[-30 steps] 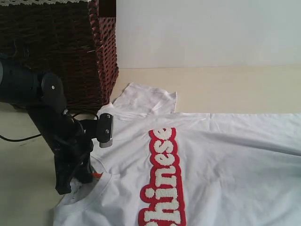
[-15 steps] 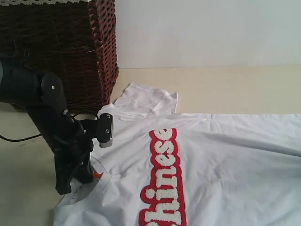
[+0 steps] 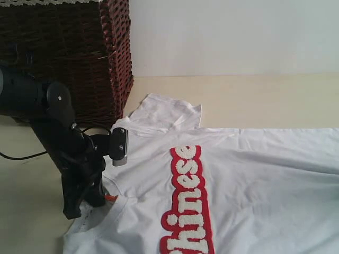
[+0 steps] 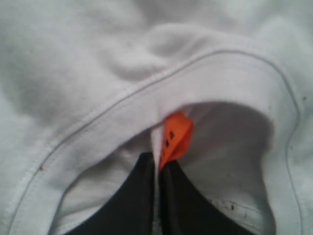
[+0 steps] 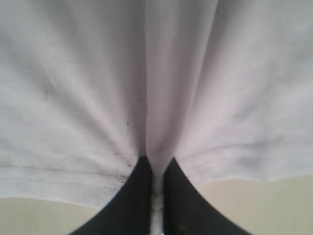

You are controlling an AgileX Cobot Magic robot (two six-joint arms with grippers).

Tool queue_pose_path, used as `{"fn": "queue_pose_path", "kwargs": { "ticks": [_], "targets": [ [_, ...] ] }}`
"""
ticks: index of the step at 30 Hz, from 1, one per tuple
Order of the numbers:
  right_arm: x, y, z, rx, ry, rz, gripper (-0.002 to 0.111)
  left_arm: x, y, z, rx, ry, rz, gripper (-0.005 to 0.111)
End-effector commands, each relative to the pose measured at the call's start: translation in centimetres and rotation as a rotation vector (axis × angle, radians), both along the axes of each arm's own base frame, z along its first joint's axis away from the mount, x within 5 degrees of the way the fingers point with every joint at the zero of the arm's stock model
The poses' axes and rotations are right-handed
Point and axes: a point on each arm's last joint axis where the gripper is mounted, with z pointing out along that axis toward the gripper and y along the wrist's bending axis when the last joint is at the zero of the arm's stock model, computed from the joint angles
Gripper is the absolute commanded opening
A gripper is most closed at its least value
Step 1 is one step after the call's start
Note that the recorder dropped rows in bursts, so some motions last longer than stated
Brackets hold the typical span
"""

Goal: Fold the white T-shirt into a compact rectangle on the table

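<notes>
Left arm (image 3: 58, 132) comes in from the far left in front of the wicker basket (image 3: 63, 53), bent at the elbow, wrist pitched steeply down at the table (image 3: 265, 100). Left gripper (image 4: 157, 165) is pinched tight on the white T-shirt (image 3: 254, 180) at the ribbed collar (image 4: 122, 112); a thin pleat of fabric sits between the black fingers (image 4: 134, 196), with the orange neck tag (image 4: 175, 137) poking out right at the tips. Right gripper (image 5: 156, 164) doesn't show in the exterior view; its wrist view has it clamped just as narrow on a raised fold near a stitched hem (image 5: 58, 176), bare table beyond that edge. The shirt lies spread face up across the near right of the table, red-outlined lettering (image 3: 188, 201) running near-to-far, one sleeve (image 3: 164, 114) toward the basket, collar at the near left under the left gripper.
</notes>
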Motion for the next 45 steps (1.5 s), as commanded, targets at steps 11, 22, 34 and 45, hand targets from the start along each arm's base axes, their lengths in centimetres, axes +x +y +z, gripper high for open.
{"fn": "queue_pose_path", "kwargs": {
  "ticks": [11,22,34,45],
  "targets": [
    [0.60,0.51,1.60,0.046,-0.104,-0.082,0.000,-0.57,0.24,-1.16,0.024,0.043,-0.001,0.000],
    [0.59,0.50,1.60,0.045,-0.103,-0.081,0.000,-0.57,0.24,-1.16,0.024,0.043,-0.001,0.000],
    [0.60,0.52,1.60,0.047,-0.104,-0.082,0.000,-0.62,0.23,-1.15,0.024,0.048,0.002,0.000],
    [0.59,0.50,1.60,0.045,-0.103,-0.080,0.000,-0.61,-0.04,-1.29,-0.001,0.059,0.035,0.000]
  ]
}}
